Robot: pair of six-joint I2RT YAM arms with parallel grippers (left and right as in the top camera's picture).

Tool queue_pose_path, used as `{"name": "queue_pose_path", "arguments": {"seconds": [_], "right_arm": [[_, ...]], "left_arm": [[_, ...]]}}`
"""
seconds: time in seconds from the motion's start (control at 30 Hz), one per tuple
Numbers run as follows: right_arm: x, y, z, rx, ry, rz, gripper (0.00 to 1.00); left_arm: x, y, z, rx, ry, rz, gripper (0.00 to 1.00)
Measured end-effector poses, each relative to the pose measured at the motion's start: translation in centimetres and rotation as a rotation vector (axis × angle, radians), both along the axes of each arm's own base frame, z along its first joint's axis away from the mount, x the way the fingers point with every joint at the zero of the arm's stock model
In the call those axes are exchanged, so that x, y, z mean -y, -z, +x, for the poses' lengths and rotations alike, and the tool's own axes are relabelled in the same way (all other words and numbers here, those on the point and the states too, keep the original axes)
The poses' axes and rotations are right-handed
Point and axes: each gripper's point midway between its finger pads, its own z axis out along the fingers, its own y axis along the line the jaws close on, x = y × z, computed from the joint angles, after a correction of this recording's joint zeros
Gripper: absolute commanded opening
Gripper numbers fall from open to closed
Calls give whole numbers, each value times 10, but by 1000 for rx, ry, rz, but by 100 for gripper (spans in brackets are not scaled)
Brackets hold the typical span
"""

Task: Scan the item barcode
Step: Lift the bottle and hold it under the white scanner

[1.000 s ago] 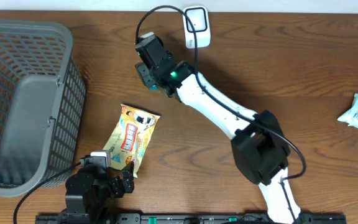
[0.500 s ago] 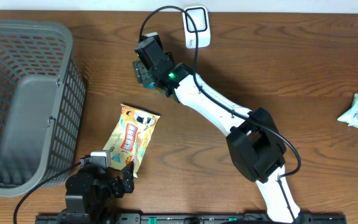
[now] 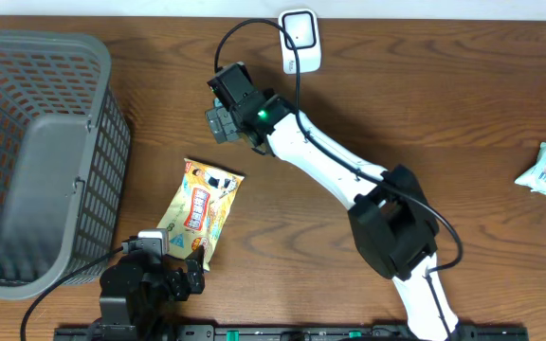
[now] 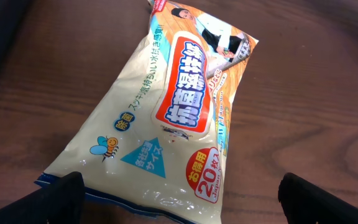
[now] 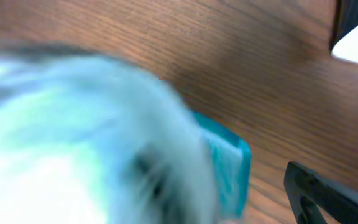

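Wood (image 3: 425, 104) open between yellow pouch (image 3: 200, 206) and grey basket (image 3: 112, 161); left fingers (image 4: 58, 196) apart (pouch edge near); right fingers (image 5: 319, 190): apart.

One basket (image 3: 112, 161), one wipes pack (image 3: 202, 204), one scanner (image 3: 300, 40), two small packets (image 3: 545, 169).
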Motion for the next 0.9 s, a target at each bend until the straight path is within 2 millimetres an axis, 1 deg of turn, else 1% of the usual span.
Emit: {"name": "queue_pose_path", "arguments": {"seconds": [0.03, 0.13, 0.23, 0.3, 0.37, 0.4, 0.47, 0.6, 0.7, 0.77, 0.9], "right_arm": [[1, -7, -1, 9, -21, -8, 99], [-2, -46, -10, 59, -154, -12, 99], [-4, -92, -35, 96, -387, -4, 99], [-4, -113, -51, 111, -543, 8, 99], [-3, -123, -59, 126, -652, 18, 99], [-3, -124, -60, 131, -693, 20, 99], [-1, -114, -57, 126, -752, 17, 99], [-4, -77, -47, 85, -811, 8, 99], [-7, -56, -44, 65, -838, -3, 99], [-9, -51, -41, 74, -849, -9, 99], [-15, -57, -33, 133, -856, -6, 99]], "left_arm": [[0, 0, 0, 0, 0, 0, 99], [0, 0, 0, 0, 0, 0, 99], [0, 0, 0, 0, 0, 0, 99], [0, 0, 0, 0, 0, 0, 99], [0, 0, 0, 0, 0, 0, 99], [0, 0, 0, 0, 0, 0, 100], [0, 0, 0, 0, 0, 0, 99], [0, 0, 0, 0, 0, 0, 99], [0, 0, 0, 0, 0, 0, 99], [0, 0, 0, 0, 0, 0, 99], [0, 0, 0, 0, 0, 0, 99]]}}
